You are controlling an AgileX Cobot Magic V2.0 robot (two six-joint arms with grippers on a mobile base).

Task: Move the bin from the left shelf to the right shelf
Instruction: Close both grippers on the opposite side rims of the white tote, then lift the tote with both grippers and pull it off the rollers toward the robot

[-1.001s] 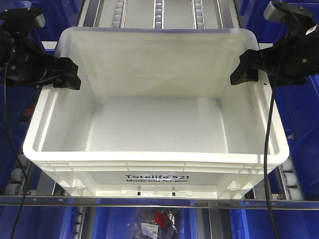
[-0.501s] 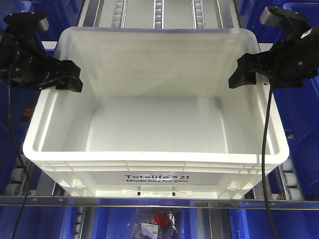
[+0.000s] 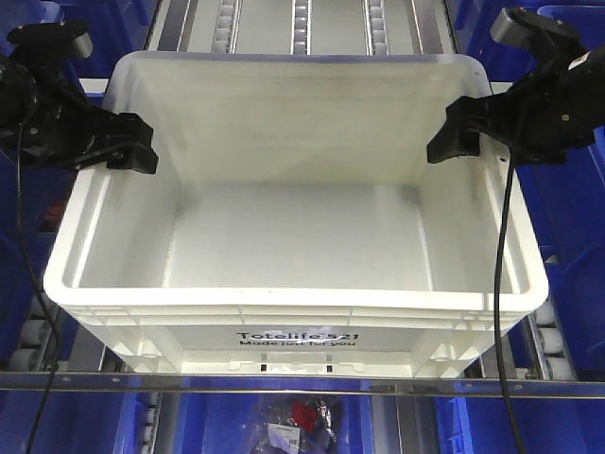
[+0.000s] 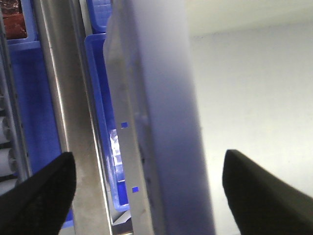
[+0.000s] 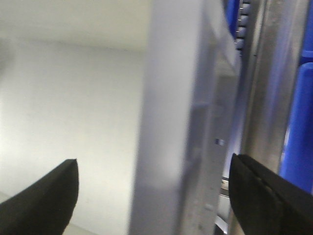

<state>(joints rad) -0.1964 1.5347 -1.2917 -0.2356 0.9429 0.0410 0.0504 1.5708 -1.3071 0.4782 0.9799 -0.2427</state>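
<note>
The bin (image 3: pixel 293 301) is a large white tote with black print on its front, sitting empty on the roller shelf. My left gripper (image 3: pixel 134 149) is open and straddles the bin's left wall near the back. In the left wrist view the wall (image 4: pixel 161 98) runs between the two black fingertips (image 4: pixel 41 196), with a gap on each side of my left gripper (image 4: pixel 149 196). My right gripper (image 3: pixel 452 140) is open astride the right wall. In the right wrist view that wall (image 5: pixel 171 98) stands between the fingers of my right gripper (image 5: pixel 154 200), untouched.
Blue bins (image 3: pixel 572 208) flank the white one on both sides. Roller tracks (image 3: pixel 301 24) run behind it and a metal rail (image 3: pixel 284 383) crosses in front. A bag of dark and red parts (image 3: pixel 302 421) lies on the level below. A steel rail runs just outside the left wall.
My right gripper has shifted a little to the left, further over the right wall. The left gripper has edged slightly down. The bin has not moved.
</note>
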